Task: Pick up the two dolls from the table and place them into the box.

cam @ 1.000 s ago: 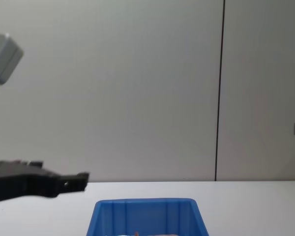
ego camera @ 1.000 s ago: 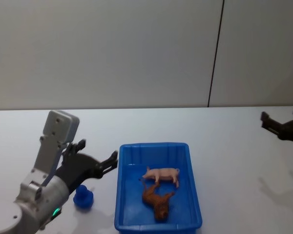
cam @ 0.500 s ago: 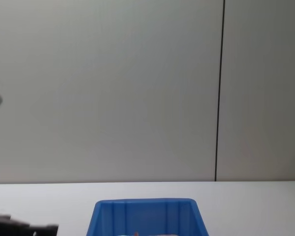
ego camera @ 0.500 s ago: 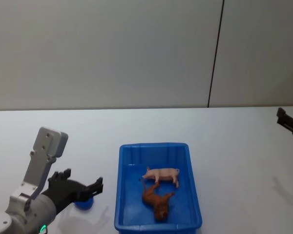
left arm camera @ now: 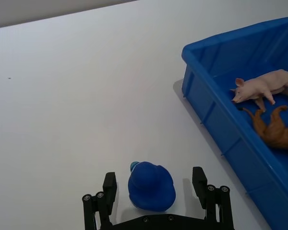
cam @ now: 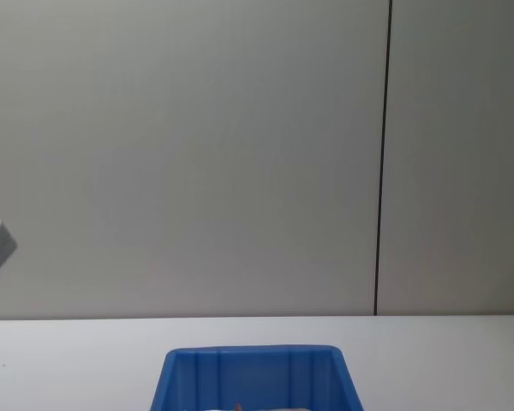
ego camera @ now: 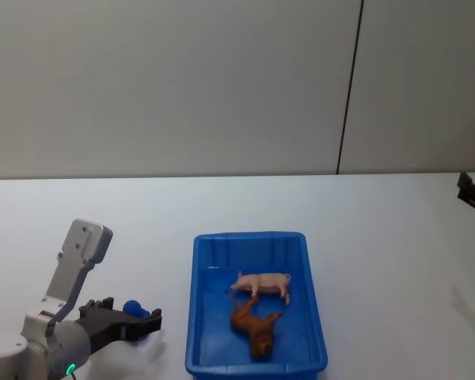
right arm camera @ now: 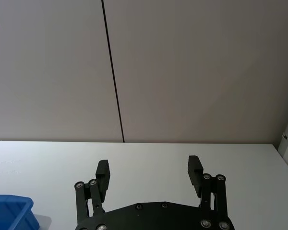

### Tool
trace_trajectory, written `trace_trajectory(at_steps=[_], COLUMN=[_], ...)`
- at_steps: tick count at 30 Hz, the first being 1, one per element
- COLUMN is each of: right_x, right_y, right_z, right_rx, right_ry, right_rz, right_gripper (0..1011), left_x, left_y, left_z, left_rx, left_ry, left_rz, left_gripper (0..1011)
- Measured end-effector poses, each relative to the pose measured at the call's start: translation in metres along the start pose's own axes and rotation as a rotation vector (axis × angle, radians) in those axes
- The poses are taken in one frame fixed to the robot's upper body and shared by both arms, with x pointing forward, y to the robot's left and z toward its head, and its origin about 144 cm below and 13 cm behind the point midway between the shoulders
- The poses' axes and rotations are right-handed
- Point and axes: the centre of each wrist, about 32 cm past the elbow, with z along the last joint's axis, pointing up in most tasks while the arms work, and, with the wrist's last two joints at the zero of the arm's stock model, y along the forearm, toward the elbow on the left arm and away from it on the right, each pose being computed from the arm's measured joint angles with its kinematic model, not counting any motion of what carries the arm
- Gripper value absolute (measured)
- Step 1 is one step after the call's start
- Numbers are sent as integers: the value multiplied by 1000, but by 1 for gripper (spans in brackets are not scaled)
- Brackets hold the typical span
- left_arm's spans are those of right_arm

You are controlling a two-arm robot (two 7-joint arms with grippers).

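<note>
Three toys in all: a pink pig (ego camera: 263, 283) and a brown dog (ego camera: 253, 327) are lying inside the blue box (ego camera: 202, 317); one blue duck (left arm camera: 151, 187) is sitting on the bench (ego camera: 380, 237), left of the box. The left wrist view is showing the left pincer (left arm camera: 156, 191) spread wide, straddling the duck, gripping nothing. The right pincer (right arm camera: 150, 176) is hovering open and empty at the far right.

Plastic and matt surfaces, as we saw them.
We found the box (ego camera: 313, 321) glossy blue plastic, the table (ego camera: 380, 237) matt white, the pig doll (ego camera: 263, 283) smooth, the blue duck (left arm camera: 151, 187) slightly shiny.
</note>
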Motion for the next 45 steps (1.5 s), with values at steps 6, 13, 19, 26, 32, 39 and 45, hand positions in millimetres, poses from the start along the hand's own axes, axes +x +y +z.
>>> trace_trajectory(at_steps=[6,13,19,26,32,39,45], right_x=[1,1,1,1,1,1,1], right_y=[0,-1,-1,-1,-1,-1,-1], right_z=[0,0,0,0,0,0,0], right_rx=[1,3,3,4,4,4,3], right_ry=[1,1,1,2,2,2,2], right_rz=[-4,-7,-8,-9,-10,-10,-10], right_gripper=[1001,1001,1001,1001,1001,1001,1001], left_x=[7,10,12,13,13,12,11], left_y=[-12,-18,-21,-24,-24,-21,-16], left_z=[-3,-5,-6,-6,-6,-7,-3], left_rx=[36,59,70,75,75,30,-30], left_ry=[17,28,34,38,38,32,22], left_rz=[2,3,4,5,5,14,19], left_gripper=[1000,925,760,586,538,501,462])
